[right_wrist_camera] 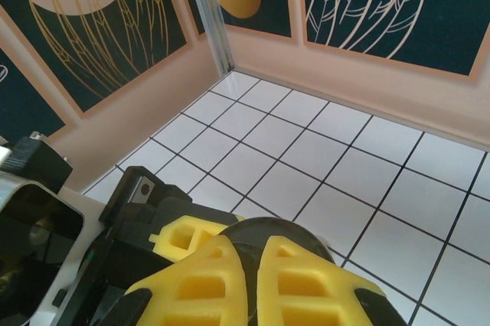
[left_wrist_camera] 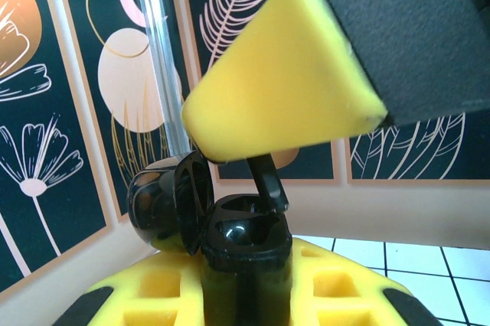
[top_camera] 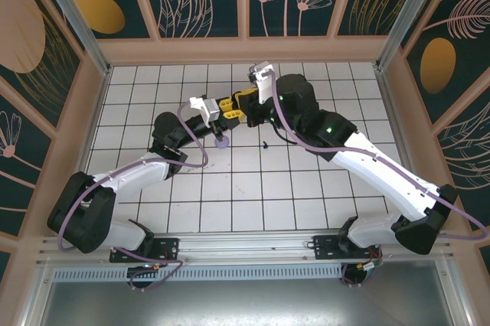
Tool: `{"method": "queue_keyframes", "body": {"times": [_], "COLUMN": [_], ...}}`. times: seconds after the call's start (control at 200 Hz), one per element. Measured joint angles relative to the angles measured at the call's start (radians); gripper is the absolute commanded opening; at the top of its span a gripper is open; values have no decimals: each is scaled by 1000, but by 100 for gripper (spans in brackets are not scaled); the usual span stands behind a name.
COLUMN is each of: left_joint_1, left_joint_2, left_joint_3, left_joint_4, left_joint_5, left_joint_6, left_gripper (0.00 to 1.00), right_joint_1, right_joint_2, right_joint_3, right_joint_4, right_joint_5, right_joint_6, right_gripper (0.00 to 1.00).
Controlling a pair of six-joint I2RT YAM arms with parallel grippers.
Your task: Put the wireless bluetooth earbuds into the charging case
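Yellow-padded, and clamping the black charging case (left_wrist_camera: 245, 246) upright with the left gripper (left_wrist_camera: 245, 299) — squeezing it from both sides, low on its body, well above the white tiled table (top_camera: 306, 188). Showing its lid (left_wrist_camera: 164, 203) swung open to the left in the left wrist view. Meeting it with the right gripper (top_camera: 243, 102), tip to tip with the left one over the middle of the table in the top view. Pressing the right pads (right_wrist_camera: 207, 288) together, with barely a slit between them in the right wrist view. Hanging one right finger (left_wrist_camera: 283, 89) over the open case and touching the upper end of the black earbud (left_wrist_camera: 268, 180) with its tip. Holding that earbud tilted, lower end at the mouth of the case, upper end hidden under the yellow foam — pinching it there, as far as the left wrist view is telling. Seeing also a lilac item (top_camera: 222, 142) on the tiles just below the two grippers and a small black piece (top_camera: 266, 144) a little to its right, both too small for telling case from bud.
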Motion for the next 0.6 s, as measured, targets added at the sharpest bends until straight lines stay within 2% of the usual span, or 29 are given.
{"method": "queue_keyframes", "body": {"times": [0.596], "left_joint_1": [0], "left_joint_2": [0], "left_joint_3": [0], "left_joint_4": [-31], "left_joint_5": [-1], "left_joint_6": [-19], "left_gripper": [0], "right_joint_1": [5], "right_joint_2": [11], "right_joint_3": [-31], "right_joint_4": [31], "right_joint_5": [45], "right_joint_6": [-36], "right_gripper": [5]}}
